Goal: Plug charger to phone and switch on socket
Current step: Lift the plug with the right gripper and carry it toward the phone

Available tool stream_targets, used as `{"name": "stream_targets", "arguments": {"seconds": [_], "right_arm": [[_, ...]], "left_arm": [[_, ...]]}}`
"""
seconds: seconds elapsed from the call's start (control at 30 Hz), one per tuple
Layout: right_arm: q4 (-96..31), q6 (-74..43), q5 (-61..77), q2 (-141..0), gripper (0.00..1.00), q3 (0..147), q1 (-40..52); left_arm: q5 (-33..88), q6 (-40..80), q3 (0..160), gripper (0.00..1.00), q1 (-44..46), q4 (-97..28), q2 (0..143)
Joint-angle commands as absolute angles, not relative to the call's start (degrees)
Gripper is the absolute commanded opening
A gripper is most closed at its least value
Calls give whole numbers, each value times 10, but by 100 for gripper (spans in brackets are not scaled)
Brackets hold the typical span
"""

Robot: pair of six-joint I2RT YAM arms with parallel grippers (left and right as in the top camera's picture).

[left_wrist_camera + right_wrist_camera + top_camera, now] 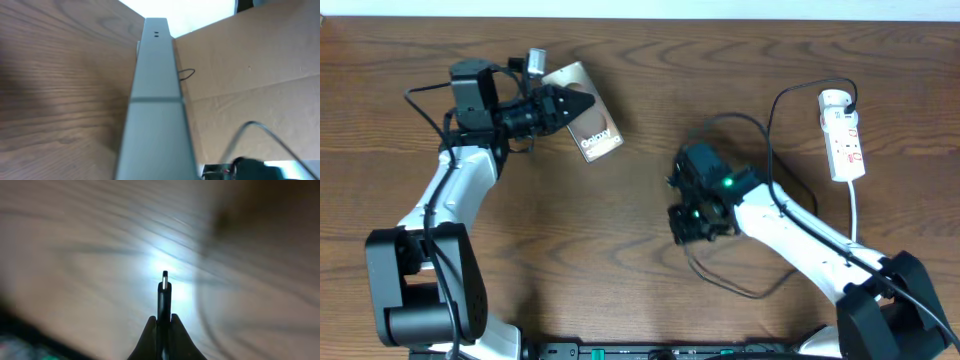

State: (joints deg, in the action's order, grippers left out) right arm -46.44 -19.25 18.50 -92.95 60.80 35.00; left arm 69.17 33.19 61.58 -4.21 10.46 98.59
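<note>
- Wood-grain brown table (650,60) fills the overhead view. The left arm (450,195) bends from 7 o'clock up to 10 o'clock. Its left gripper (582,103) aims toward 3 o'clock, clenched on one flat bronze-brown phone (595,130) with white lettering.
- Same view: the right arm (800,235) reaches from 5 o'clock to the centre, right gripper (692,230) facing down. One white elongated socket strip (842,135) lies at 2 o'clock. One thin black charger cable (772,125) loops from it toward that arm.
- Left wrist: the phone (157,100) shows edge-on, running toward 12 o'clock and hiding the fingers.
- Right wrist: the right gripper (161,322) pinches the charger's connector tip (164,285), which points to 12 o'clock over blurred wood.
</note>
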Motion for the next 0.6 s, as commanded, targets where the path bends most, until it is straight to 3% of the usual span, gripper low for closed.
{"name": "stream_targets", "arguments": {"seconds": [0.0, 0.17, 0.33, 0.57], "right_arm": [[-465, -101, 319, -928, 1, 664, 348], [-451, -42, 491, -928, 1, 694, 336], [-428, 1, 635, -930, 1, 694, 303], [-387, 3, 709, -946, 1, 694, 258]], "left_arm": [[733, 333, 621, 7, -53, 113, 987], [747, 349, 621, 7, -64, 127, 987], [776, 420, 621, 7, -70, 217, 987], [776, 480, 621, 7, -70, 291, 987]]}}
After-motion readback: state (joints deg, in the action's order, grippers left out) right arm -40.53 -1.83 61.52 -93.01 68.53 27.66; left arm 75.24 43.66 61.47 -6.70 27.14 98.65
